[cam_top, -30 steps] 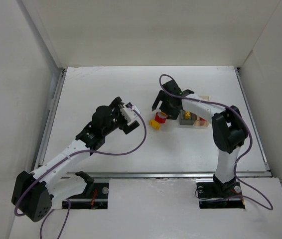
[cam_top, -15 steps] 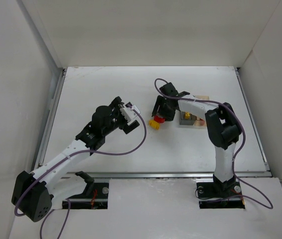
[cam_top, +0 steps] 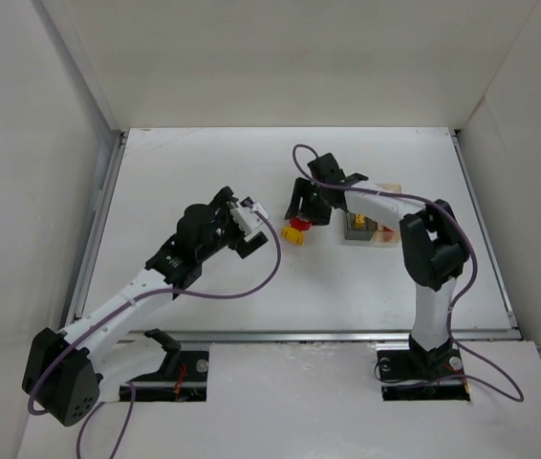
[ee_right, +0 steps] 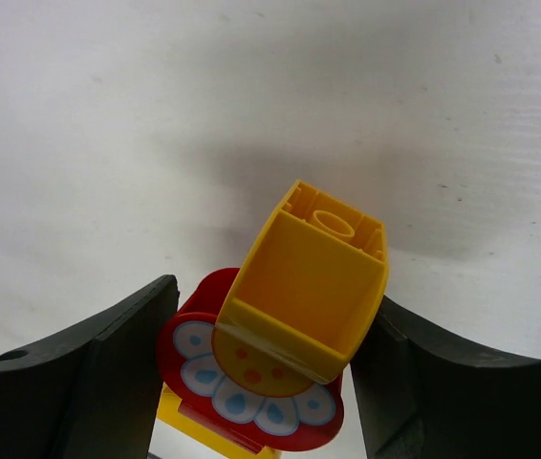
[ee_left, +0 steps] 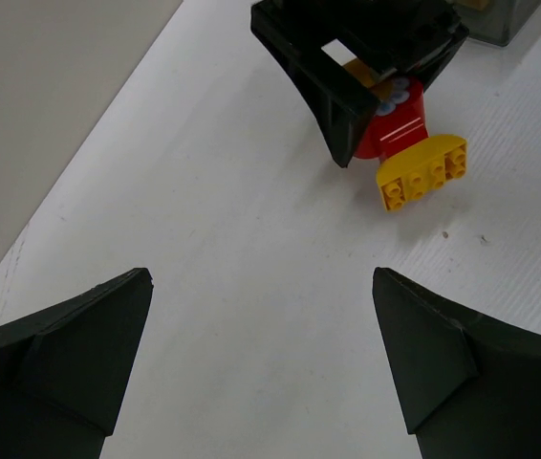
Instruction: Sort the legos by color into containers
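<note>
My right gripper (cam_top: 307,211) hangs low over a small pile of legos. In the right wrist view its jaws (ee_right: 266,373) are closed on the joined legos, with a tilted yellow brick (ee_right: 306,283) on top. The brick touches the right finger and is apart from the left one. Under the brick lies a red flower piece (ee_right: 251,402). A flat yellow brick (ee_left: 423,174) lies beside the red piece (ee_left: 400,120). The pile (cam_top: 294,229) sits left of the containers, a dark grey box (cam_top: 355,227) joined to a clear tan one (cam_top: 385,229). My left gripper (cam_top: 244,225) is open and empty (ee_left: 261,354), left of the pile.
White walls enclose the table on the left, back and right. Purple cables loop from both arms. The containers hold a few small yellow and red pieces. Bare white table surface (ee_left: 251,239) lies between my left gripper and the pile.
My right gripper has moved left over the pile, and the legos have shifted a little left with it. The left arm has not moved.
</note>
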You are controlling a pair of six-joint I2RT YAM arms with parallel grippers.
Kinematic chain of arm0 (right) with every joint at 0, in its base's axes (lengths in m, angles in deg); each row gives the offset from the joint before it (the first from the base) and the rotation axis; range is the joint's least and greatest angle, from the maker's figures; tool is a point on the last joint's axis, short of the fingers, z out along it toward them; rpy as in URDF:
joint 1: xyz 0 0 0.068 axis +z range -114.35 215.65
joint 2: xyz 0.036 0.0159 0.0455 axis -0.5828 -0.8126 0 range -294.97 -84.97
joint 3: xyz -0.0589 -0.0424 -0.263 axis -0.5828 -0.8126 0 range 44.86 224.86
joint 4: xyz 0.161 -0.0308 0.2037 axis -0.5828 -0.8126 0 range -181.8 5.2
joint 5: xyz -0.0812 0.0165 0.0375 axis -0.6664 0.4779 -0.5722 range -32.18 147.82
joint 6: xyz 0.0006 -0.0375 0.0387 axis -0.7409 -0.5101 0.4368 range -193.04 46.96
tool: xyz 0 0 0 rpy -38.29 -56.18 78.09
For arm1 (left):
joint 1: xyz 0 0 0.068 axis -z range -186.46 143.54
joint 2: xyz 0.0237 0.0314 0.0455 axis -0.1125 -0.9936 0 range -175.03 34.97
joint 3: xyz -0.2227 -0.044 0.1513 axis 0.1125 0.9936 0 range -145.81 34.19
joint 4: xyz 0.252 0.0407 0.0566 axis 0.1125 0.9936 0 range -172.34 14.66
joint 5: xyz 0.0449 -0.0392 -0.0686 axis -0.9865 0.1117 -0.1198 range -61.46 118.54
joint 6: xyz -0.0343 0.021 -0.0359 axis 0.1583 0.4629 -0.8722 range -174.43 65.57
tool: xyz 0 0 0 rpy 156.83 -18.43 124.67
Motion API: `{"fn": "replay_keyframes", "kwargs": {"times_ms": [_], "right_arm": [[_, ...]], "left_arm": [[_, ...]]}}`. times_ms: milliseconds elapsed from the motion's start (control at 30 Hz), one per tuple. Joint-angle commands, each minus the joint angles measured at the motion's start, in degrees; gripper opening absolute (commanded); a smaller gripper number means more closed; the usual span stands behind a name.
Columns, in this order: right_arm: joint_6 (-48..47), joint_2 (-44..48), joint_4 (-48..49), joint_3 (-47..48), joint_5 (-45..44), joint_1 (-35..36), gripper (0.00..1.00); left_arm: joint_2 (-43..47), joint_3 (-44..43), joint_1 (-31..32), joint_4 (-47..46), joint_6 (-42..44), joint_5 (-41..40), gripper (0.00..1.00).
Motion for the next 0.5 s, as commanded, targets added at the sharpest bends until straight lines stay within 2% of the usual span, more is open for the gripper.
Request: {"fn": "replay_keyframes", "kwargs": {"times_ms": [0,200,333,467], "right_arm": [[-0.23,9.19,8.75,2.65,2.21,0.95,0.0],[-2.05,19.56,15.89,5.46,-7.8,4.12,0.0],[-4.52,22.11,16.42,8.45,-11.5,5.18,0.0],[-7.16,25.11,16.95,9.24,-14.4,5.18,0.0]], "left_arm": [[1.66,0.38,0.39,-3.7,-2.42,0.26,1.0],[0.43,-3.48,0.39,-8.99,-14.45,-1.67,1.0],[-1.67,-10.86,-1.63,-9.51,-24.82,10.86,1.0],[-3.34,-16.92,-1.63,-11.35,-34.23,19.47,1.0]]}}
